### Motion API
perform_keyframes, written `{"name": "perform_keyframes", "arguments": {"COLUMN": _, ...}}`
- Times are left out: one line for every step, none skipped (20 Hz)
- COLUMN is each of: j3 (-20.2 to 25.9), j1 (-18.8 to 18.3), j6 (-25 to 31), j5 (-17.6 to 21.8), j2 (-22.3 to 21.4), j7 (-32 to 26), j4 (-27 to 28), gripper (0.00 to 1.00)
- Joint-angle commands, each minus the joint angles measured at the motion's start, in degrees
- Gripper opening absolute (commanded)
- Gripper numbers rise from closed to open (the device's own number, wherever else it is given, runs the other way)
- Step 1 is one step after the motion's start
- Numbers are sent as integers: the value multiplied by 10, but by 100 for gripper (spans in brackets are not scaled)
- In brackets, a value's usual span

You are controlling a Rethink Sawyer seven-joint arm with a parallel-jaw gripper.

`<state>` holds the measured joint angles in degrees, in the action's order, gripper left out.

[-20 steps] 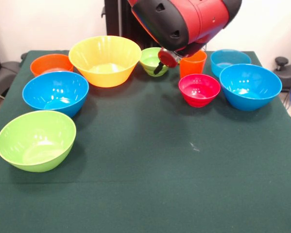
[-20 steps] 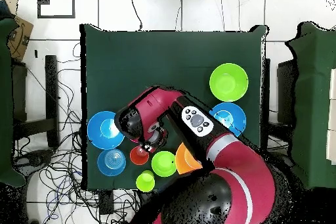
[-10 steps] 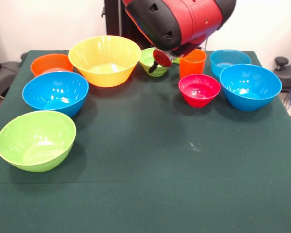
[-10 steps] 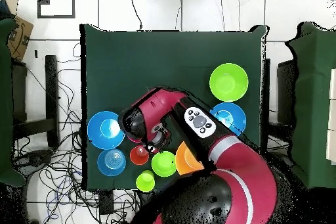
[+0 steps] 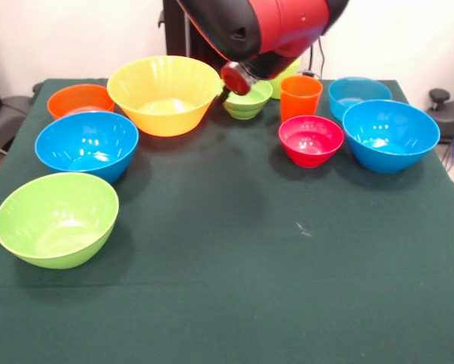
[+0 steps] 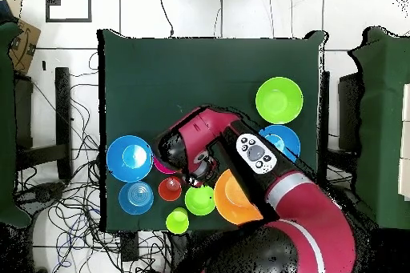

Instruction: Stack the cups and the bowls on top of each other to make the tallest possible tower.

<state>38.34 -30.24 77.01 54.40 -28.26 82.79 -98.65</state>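
The robot's arm [image 5: 261, 26] is hovering at the frame's top centre over the small green bowl [image 5: 247, 101]; its pincer's state cannot be told. Bowls and the orange cup [image 5: 300, 98] are sitting unstacked, tower unbuilt.

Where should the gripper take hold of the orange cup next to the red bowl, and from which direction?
Probably by the rim, from straight above. The orange cup stands upright, mouth open, so one finger could go inside the wall and one outside. The red bowl and small green bowl crowd its sides, so a sideways approach looks tighter.
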Motion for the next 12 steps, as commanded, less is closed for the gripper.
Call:
{"name": "perform_keyframes", "arguments": {"j3": -34, "j1": -3, "j6": -1, "j5": 62, "j2": 5, "j7": -158, "j4": -10, "gripper": 100}}
{"name": "perform_keyframes", "arguments": {"j3": -35, "j1": -5, "j6": -4, "j5": 63, "j2": 5, "j7": -156, "j4": -12, "gripper": 100}}
{"name": "perform_keyframes", "arguments": {"j3": -36, "j1": -7, "j6": -7, "j5": 63, "j2": 6, "j7": -154, "j4": -15, "gripper": 100}}
{"name": "perform_keyframes", "arguments": {"j3": -37, "j1": -5, "j6": -8, "j5": 63, "j2": 10, "j7": -151, "j4": -13, "gripper": 100}}
{"name": "perform_keyframes", "arguments": {"j3": -37, "j1": -4, "j6": -10, "j5": 63, "j2": 14, "j7": -149, "j4": -11, "gripper": 100}}
{"name": "perform_keyframes", "arguments": {"j3": -36, "j1": -6, "j6": -13, "j5": 62, "j2": 15, "j7": -147, "j4": -13, "gripper": 100}}
{"name": "perform_keyframes", "arguments": {"j3": -36, "j1": -9, "j6": -16, "j5": 61, "j2": 13, "j7": -147, "j4": -16, "gripper": 100}}
{"name": "perform_keyframes", "arguments": {"j3": -35, "j1": -12, "j6": -22, "j5": 57, "j2": 12, "j7": -145, "j4": -20, "gripper": 100}}
{"name": "perform_keyframes", "arguments": {"j3": -34, "j1": -15, "j6": -26, "j5": 54, "j2": 12, "j7": -143, "j4": -24, "gripper": 100}}
{"name": "perform_keyframes", "arguments": {"j3": -32, "j1": -18, "j6": -29, "j5": 51, "j2": 12, "j7": -141, "j4": -28, "gripper": 100}}
{"name": "perform_keyframes", "arguments": {"j3": -31, "j1": -22, "j6": -39, "j5": 49, "j2": 13, "j7": -136, "j4": -32, "gripper": 100}}
{"name": "perform_keyframes", "arguments": {"j3": -28, "j1": -26, "j6": -43, "j5": 44, "j2": 11, "j7": -134, "j4": -37, "gripper": 100}}
